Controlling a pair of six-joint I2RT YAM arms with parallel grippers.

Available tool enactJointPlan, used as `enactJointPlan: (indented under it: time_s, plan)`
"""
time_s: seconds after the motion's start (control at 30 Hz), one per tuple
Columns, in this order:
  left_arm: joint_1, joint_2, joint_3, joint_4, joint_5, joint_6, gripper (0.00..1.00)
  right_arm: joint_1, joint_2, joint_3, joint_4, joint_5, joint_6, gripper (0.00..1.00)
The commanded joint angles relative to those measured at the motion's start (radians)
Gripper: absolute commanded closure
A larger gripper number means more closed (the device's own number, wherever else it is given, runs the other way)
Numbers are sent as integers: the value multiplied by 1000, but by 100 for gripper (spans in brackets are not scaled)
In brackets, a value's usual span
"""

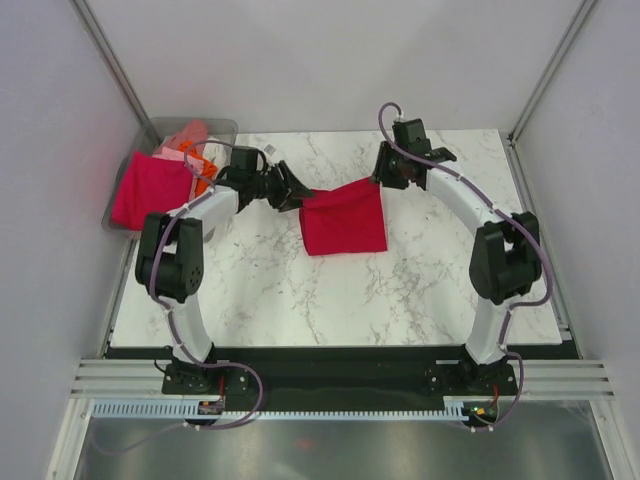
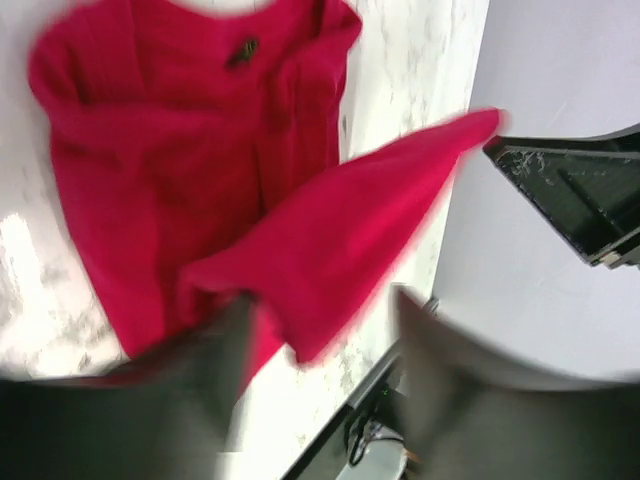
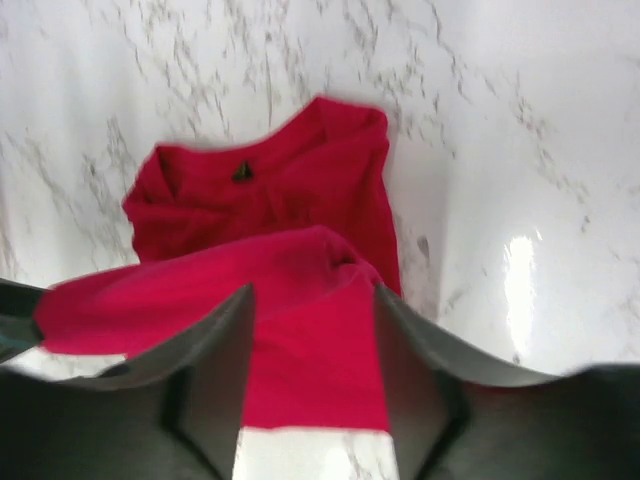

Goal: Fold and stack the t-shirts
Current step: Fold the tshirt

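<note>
Crimson t-shirt (image 1: 345, 222) on marble table (image 1: 420, 280); left gripper (image 1: 300, 195) and right gripper (image 1: 380, 180) part-open, cloth corners between jaws.

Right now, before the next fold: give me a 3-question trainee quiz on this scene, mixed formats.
1. True or false: the crimson red cloth t-shirt lies on the white marble-patterned table, not in the clear grey plastic bin.
2. Multiple choice: where is the bin? A) far left corner B) far right corner C) between the arm bases
3. Short answer: the left end effector and right end effector are at which edge of the t-shirt?

Key: 1 true. 2 A. 3 the far edge, one at each corner.
</note>
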Motion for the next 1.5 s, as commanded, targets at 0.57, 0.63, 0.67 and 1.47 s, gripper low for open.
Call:
enactJointPlan:
  time_s: [0.57,0.63,0.67,1.47]
  plan:
    - [45,-111,11,-167,-251,214,0,-42,-20,-179,276,-90,-77,8]
    - [34,-147,-6,-171,-282,231,1,-43,-46,-205,290,-86,-80,9]
    - [29,-156,-20,-173,-295,242,4,-42,-54,-230,294,-86,-80,9]
    - [-46,232,335,-168,-252,178,59,-39,-28,-325,457,-179,-43,68]
